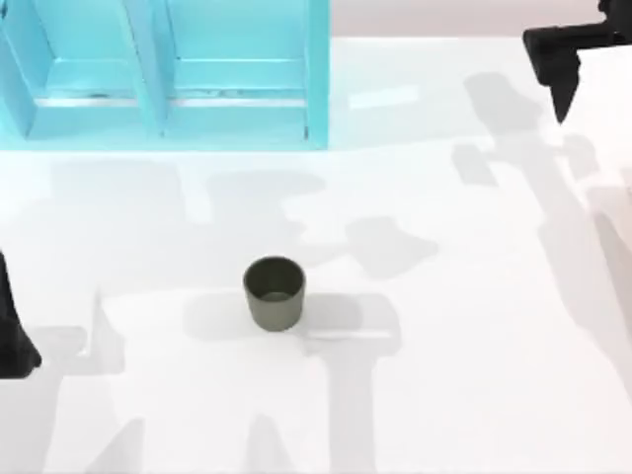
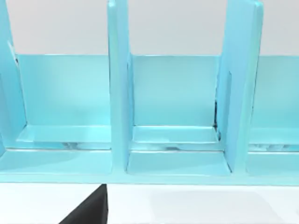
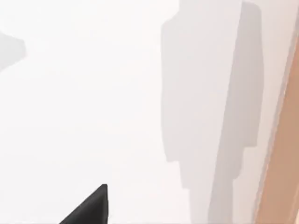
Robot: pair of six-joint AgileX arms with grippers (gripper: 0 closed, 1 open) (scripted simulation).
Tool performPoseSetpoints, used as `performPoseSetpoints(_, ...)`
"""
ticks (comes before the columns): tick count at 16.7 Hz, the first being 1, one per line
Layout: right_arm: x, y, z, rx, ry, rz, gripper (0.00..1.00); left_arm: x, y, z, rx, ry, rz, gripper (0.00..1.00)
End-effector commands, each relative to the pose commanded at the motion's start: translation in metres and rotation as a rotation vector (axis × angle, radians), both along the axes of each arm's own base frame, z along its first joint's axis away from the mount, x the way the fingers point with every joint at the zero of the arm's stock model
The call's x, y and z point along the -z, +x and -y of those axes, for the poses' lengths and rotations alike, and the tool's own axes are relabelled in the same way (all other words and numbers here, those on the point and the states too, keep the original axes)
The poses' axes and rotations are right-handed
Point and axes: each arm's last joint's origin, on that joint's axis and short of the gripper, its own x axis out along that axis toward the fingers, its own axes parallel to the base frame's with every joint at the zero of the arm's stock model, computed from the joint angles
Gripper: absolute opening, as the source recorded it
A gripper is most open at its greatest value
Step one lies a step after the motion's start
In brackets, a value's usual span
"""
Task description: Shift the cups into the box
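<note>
One dark olive-grey cup (image 1: 275, 292) stands upright on the white table, a little left of centre. The turquoise box (image 1: 318, 79) sits at the back left, split by upright dividers into open compartments. In the left wrist view the box (image 2: 119, 93) faces me with its compartments bare. My left gripper (image 1: 18, 351) is at the table's left edge, well left of the cup. My right gripper (image 1: 561, 94) hangs at the back right corner, far from both the cup and the box.
Soft shadows of the arms lie across the white tabletop (image 1: 474, 326). The right wrist view looks down on bare tabletop (image 3: 93, 93), with a tan strip past the table's edge (image 3: 285, 168) along one side.
</note>
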Motion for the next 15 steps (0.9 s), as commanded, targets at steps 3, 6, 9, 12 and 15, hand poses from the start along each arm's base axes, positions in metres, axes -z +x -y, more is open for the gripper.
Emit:
performPoseSetpoints(3,0.021,-0.005,-0.105,0.007,-0.014,0.036,1.0,0.0,0.0,0.0,0.0,0.0,0.0,1.0)
performPoseSetpoints(6,0.04,-0.036,-0.196,0.019,-0.002,0.087,1.0,0.0,0.0,0.0,0.0,0.0,0.0,1.0)
performPoseSetpoints(9,0.056,-0.074,-0.258,0.04,0.031,0.136,1.0,0.0,0.0,0.0,0.0,0.0,0.0,1.0)
performPoseSetpoints(12,0.066,-0.104,-0.294,0.059,0.066,0.169,1.0,0.0,0.0,0.0,0.0,0.0,0.0,1.0)
performPoseSetpoints(15,0.069,-0.116,-0.306,0.068,0.081,0.181,1.0,0.0,0.0,0.0,0.0,0.0,0.0,1.0)
